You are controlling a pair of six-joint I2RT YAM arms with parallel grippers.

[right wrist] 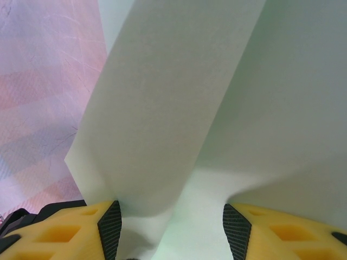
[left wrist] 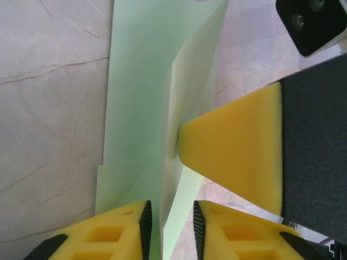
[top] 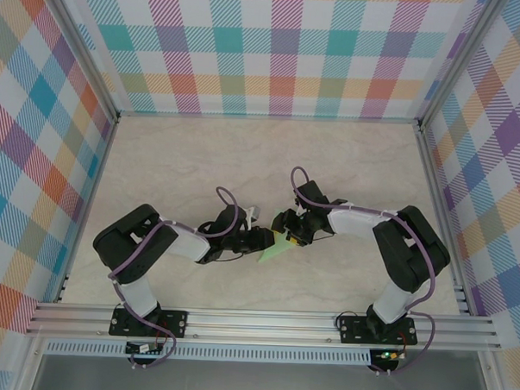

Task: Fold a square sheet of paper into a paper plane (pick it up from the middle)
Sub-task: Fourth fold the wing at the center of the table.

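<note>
On the beige marbled table [top: 201, 158], your pale mint-green folded paper sheet [left wrist: 138, 81] runs straight ahead of the left gripper [left wrist: 171, 214], crease between its narrowly parted jaws; the right gripper [right wrist: 171, 216] is partly open around it.

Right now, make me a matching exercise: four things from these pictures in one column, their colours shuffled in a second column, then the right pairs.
Things:
1. paper
2. table
3. walls
4. rail

Colours:
A. silver
B. many-coloured checks
C. pale green
D. beige with marble veins

Pairs: 1-C, 2-D, 3-B, 4-A.
</note>
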